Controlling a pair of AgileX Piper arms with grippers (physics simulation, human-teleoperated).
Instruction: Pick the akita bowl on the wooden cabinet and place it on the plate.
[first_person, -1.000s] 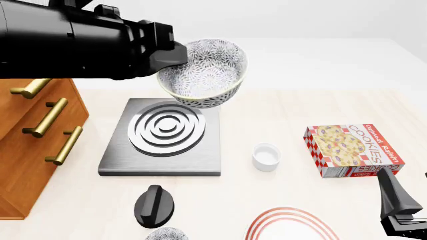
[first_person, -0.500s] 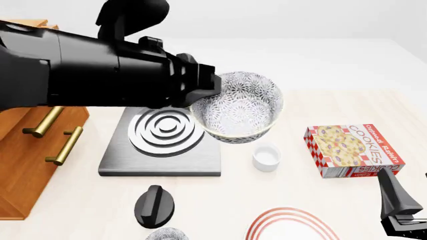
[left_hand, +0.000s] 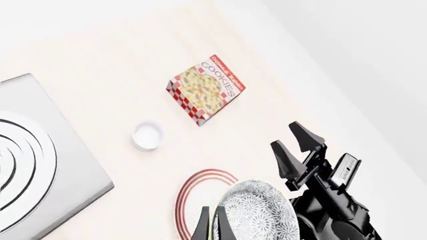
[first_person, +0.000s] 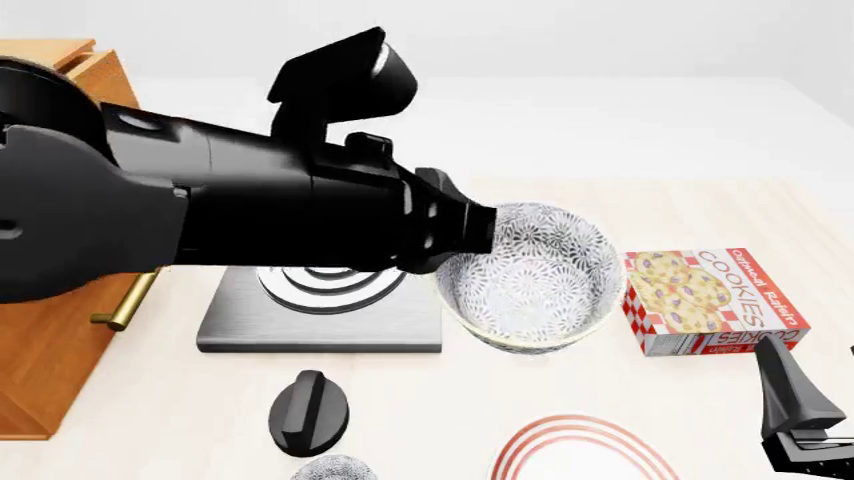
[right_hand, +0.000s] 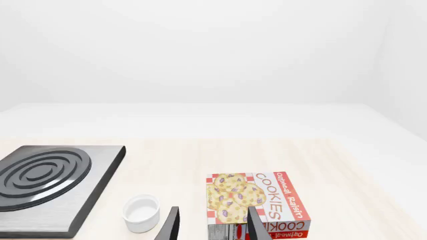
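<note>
**Bowl in the air beside the cookie box**

Our left gripper (left_hand: 210, 225) has its jaws clamped on the akita bowl's rim; our right gripper (right_hand: 212, 225) holds its jaws apart on nothing. Taking the cookie box (first_person: 710, 300) as landmark: the wooden cabinet (first_person: 54, 350) stands far left of it, the burner plate (first_person: 320, 315) left, the akita bowl (first_person: 530, 277) aloft just left, the plate (first_person: 583, 450) nearer us, the white cup (right_hand: 141, 212) close left.
</note>
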